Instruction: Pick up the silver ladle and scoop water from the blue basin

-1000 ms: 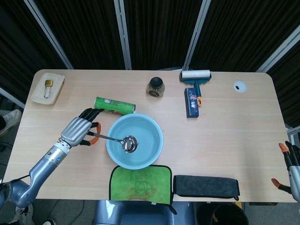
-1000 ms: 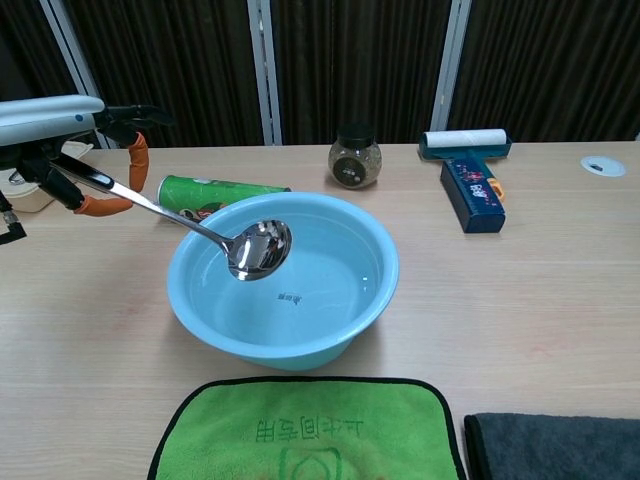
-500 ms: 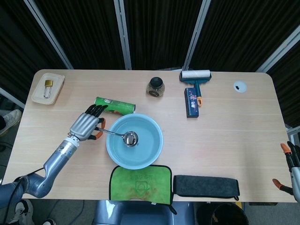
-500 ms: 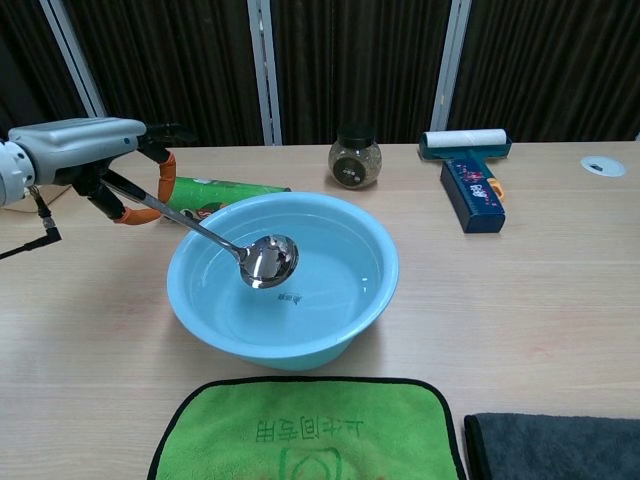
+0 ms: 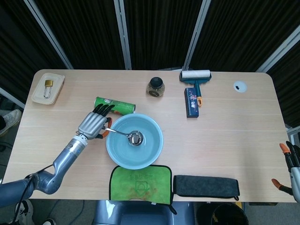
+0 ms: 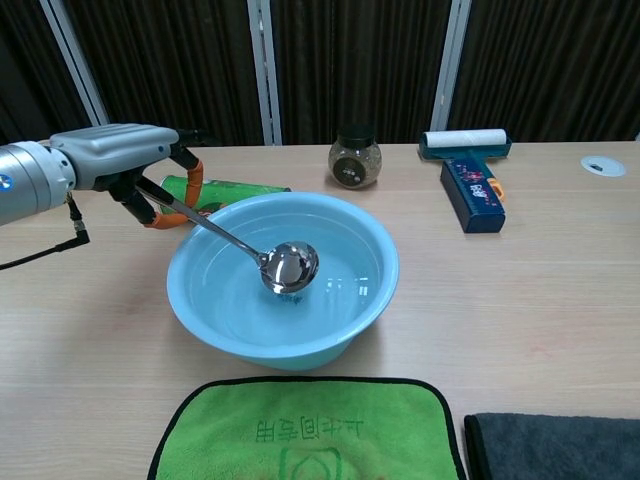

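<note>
The blue basin (image 5: 152, 150) (image 6: 370, 300) stands near the table's front middle with clear water in it. My left hand (image 5: 93, 124) (image 6: 125, 160) is at the basin's left rim and grips the handle of the silver ladle (image 5: 135, 138) (image 6: 288, 268). The ladle slants down to the right, with its bowl low inside the basin at the water. My right hand (image 5: 291, 166) shows only at the lower right edge of the head view, off the table, with its fingers apart and nothing in it.
A green can (image 5: 115, 106) (image 6: 225, 190) lies just behind my left hand. A jar (image 5: 156, 86), a lint roller (image 5: 195, 76) and a blue box (image 5: 191, 102) stand further back. A tray with a padlock (image 5: 48, 87) is far left. A green cloth (image 5: 140, 183) and a dark cloth (image 5: 206, 185) lie in front.
My left hand has moved right and toward the basin, carrying the ladle. The ladle's bowl has gone from above the left part of the basin down to the water near its middle.
</note>
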`<state>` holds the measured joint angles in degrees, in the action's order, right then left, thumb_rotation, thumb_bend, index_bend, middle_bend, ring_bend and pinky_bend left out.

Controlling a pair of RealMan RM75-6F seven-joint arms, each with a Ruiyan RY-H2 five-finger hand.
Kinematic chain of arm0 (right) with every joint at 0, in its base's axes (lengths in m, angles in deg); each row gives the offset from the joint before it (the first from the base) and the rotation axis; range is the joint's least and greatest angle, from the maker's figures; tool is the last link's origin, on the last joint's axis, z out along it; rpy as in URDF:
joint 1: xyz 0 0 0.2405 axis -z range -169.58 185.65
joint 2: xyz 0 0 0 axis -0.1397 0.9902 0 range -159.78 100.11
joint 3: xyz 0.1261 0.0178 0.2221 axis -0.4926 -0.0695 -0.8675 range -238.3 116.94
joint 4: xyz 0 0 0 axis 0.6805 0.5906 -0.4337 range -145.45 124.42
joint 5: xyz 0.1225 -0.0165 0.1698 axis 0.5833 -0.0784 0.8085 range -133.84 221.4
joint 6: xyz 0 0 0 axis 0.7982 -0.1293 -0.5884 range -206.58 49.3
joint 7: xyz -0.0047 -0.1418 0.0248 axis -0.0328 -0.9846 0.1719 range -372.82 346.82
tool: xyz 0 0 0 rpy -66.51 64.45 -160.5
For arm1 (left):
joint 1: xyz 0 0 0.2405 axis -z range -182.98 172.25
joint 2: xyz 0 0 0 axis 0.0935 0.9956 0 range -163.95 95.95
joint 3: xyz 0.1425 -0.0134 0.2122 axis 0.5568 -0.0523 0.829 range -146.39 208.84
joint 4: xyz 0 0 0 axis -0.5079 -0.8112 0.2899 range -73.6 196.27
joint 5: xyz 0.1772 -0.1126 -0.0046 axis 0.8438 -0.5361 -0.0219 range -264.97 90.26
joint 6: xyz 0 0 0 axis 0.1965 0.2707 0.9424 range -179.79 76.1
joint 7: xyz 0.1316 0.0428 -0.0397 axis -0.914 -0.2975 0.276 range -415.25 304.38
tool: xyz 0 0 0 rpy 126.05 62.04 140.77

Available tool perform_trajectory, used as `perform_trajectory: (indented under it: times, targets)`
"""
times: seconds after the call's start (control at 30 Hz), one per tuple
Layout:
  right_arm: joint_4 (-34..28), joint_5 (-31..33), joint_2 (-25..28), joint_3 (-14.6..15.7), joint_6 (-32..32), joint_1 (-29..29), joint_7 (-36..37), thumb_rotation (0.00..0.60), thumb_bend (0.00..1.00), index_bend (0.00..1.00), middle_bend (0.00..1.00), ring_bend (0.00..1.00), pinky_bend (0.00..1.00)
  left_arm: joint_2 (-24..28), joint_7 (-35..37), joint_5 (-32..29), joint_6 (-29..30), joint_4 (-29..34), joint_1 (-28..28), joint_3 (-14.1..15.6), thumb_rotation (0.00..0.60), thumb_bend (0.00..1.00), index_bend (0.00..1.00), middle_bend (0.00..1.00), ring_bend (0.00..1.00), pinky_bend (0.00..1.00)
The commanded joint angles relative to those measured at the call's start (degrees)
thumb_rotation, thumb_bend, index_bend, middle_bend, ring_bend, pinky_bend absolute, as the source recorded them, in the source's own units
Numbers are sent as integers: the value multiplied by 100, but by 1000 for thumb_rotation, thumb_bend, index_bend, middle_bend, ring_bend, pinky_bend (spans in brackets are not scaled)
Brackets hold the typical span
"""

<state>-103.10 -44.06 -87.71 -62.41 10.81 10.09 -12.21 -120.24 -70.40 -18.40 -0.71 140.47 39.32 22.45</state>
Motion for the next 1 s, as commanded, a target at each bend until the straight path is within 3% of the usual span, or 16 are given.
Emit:
perform_trajectory:
  times: [0.03,0.6,0.87,1.0]
  targets:
    - [9,-41,15,21,11,7,41,600,0,0,0,0,0,-162,-159,-90,-26,-80,88,-33,600,462,674,0,0,0]
    - [66,-129,99,49,134,74,278,600,0,0,0,0,0,-536,-621,-280,-57,-125,246,24,600,463,674,0,0,0]
    - [65,-115,81,52,62,43,211,600,0,0,0,0,0,-255,-513,-199,28,331,189,15,600,465,674,0,0,0]
    - [40,-173,21,91,5,15,34,600,0,0,0,0,0,190,-448,-151,180,926,82,-15,600,466,674,0,0,0]
